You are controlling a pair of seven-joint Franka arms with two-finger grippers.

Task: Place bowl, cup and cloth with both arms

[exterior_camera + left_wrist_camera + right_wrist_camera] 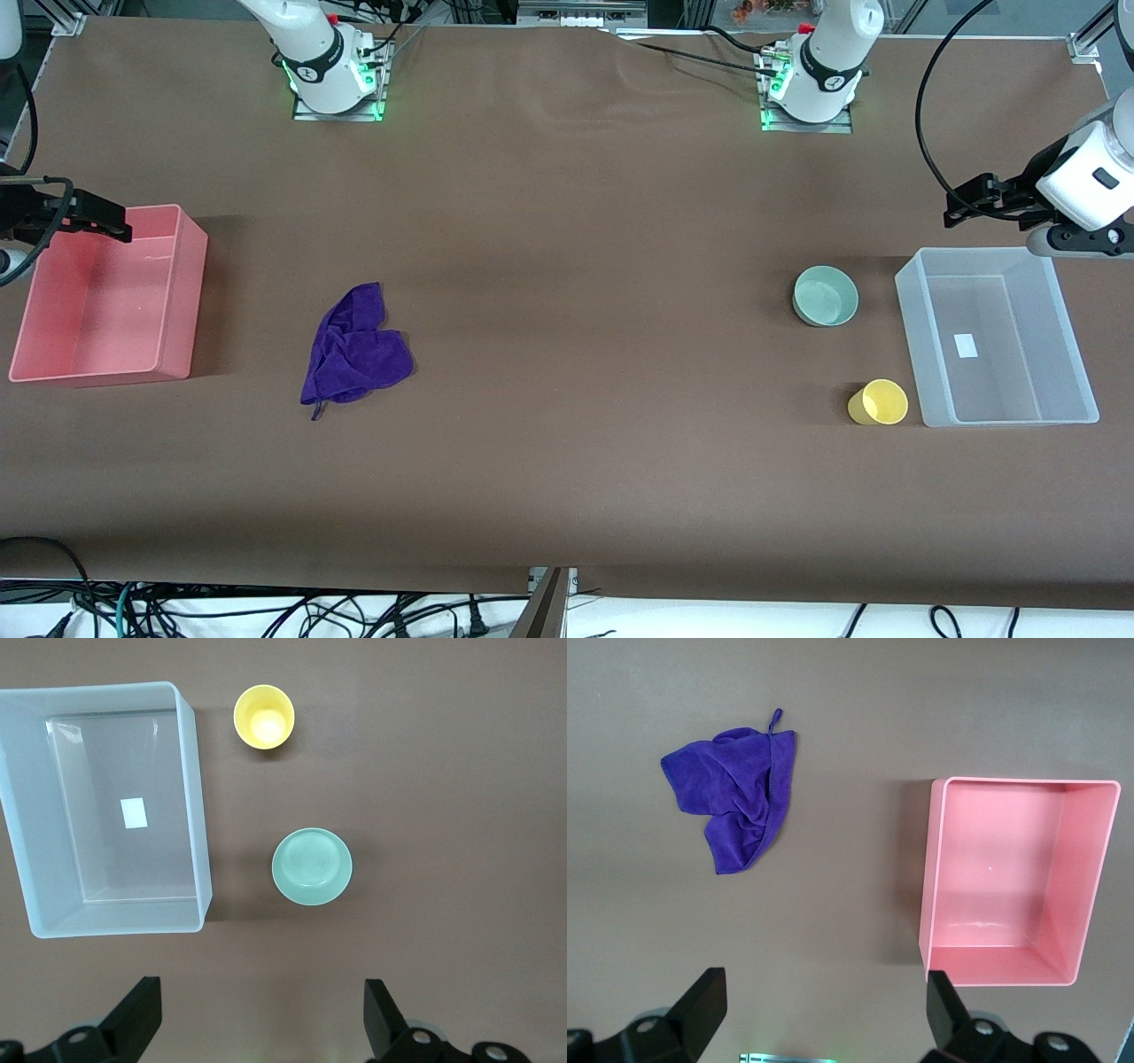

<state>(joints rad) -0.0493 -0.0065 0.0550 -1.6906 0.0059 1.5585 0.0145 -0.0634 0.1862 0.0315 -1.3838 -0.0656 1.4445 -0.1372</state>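
Yellow cup [878,402] sits nearest the front camera, just beside the clear bin [908,282], with the green bowl [825,296] farther back near that bin, the purple cloth [354,353] near the pink bin [184,292], the left gripper [966,199] above the clear bin's farther end and the right gripper [97,220] over the pink bin. From the left wrist, the left gripper [261,1014] hangs wide open and empty above bare table, cup [263,716] and bowl [311,865] both beside the clear bin [190,780]. From the right wrist, the right gripper [824,1014] is likewise spread wide and empty, the cloth [735,797] lying apart from the pink bin [935,868].

I see the purple cloth [354,353] crumpled on the table [567,461] near the pink bin [174,292]. The green bowl [825,296] and yellow cup [878,402] sit beside the clear bin [912,292]. The right tool [89,220] hangs over the pink bin's edge, the left tool [966,202] above the clear bin's end.
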